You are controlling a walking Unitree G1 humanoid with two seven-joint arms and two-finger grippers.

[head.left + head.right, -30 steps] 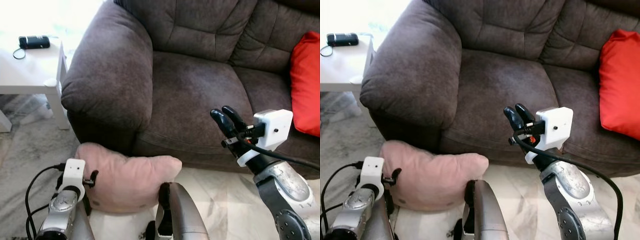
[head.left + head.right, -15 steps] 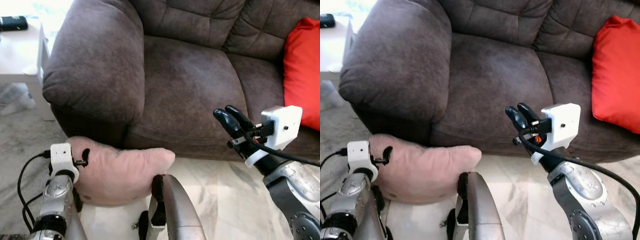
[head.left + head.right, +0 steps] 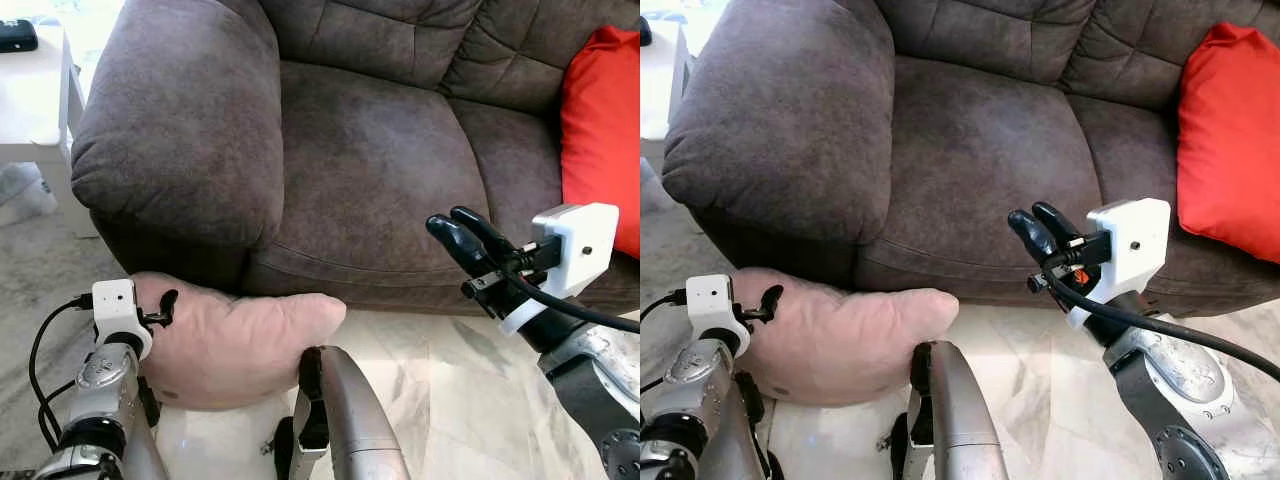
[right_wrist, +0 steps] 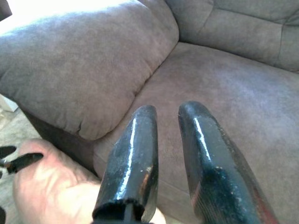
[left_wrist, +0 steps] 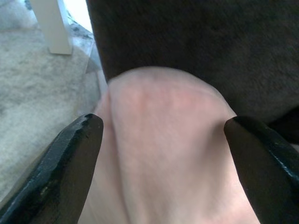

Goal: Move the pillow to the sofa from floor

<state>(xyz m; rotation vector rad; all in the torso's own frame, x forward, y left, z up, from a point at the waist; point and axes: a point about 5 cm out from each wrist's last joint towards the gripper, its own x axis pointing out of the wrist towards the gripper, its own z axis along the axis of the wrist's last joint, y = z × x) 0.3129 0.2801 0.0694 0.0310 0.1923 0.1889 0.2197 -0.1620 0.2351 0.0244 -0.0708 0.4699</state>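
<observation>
Left gripper [image 5: 163, 135]: fingers spread wide, straddling the pink pillow [image 3: 235, 335]. Pillow on floor [image 3: 460, 400], against sofa [image 3: 370, 160] front below armrest. Right gripper [image 3: 462, 232]: fingers nearly together, empty, raised before seat cushion.

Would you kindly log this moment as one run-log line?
pink pillow: on floor against sofa | left gripper: jaws open astride pillow | right gripper: raised before seat, nearly shut

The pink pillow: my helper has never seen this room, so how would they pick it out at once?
Find the brown sofa and go to the foot of its big armrest. The pink pillow lies there on the floor, with the left gripper open around one end. The only other cushion is bright red and sits up on the seat.
</observation>
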